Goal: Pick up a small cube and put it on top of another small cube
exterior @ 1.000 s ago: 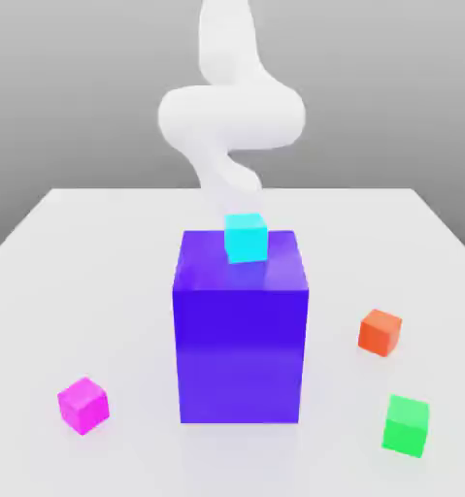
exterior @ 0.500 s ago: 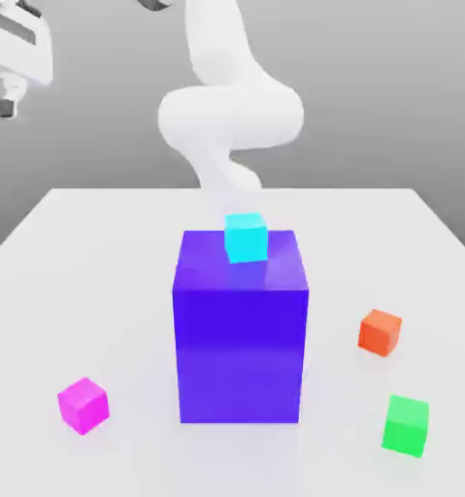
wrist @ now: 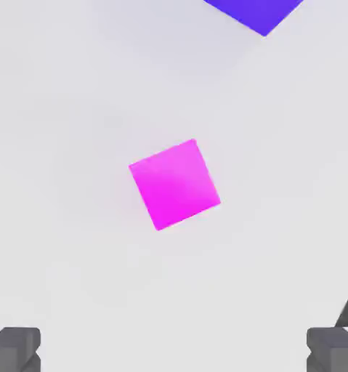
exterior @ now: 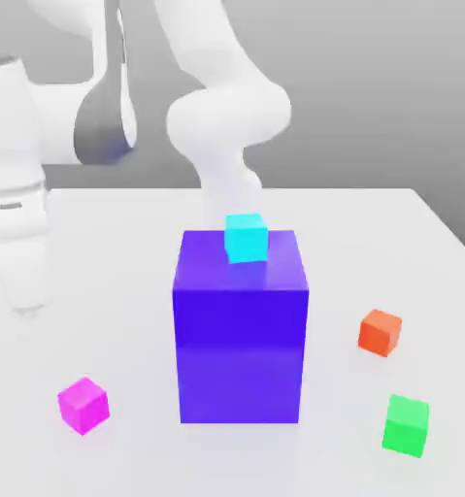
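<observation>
White table (exterior: 129, 291) carries the small glossy magenta cube (wrist: 174, 184), lying free beneath the wide-spread, empty pincer (wrist: 174, 349).

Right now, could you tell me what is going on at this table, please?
The arm hangs at the exterior view's left, above the pink cube, which lies on the table. The gripper is open and holds nothing; the hand view looks down on that cube. The cyan cube sits on the blue block. Nothing is picked up yet.
</observation>
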Controlling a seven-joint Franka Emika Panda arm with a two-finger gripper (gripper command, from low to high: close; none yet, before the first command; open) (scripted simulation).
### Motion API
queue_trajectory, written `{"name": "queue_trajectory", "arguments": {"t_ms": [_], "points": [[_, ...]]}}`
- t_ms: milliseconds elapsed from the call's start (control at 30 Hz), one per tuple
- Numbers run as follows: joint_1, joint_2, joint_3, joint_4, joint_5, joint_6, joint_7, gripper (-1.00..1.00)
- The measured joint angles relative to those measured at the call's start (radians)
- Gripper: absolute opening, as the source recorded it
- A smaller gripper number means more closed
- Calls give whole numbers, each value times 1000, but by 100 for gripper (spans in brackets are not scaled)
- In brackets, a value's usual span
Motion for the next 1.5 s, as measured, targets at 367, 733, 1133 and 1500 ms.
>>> {"name": "queue_trajectory", "arguments": {"t_ms": [367,733,1133,1500], "points": [[392,-176,-424,74,-383,24,109,-100],[199,-67,-114,34,-165,-117,26,-100],[234,-16,176,94,45,-363,91,-100],[437,13,311,149,225,-483,225,-100]]}}
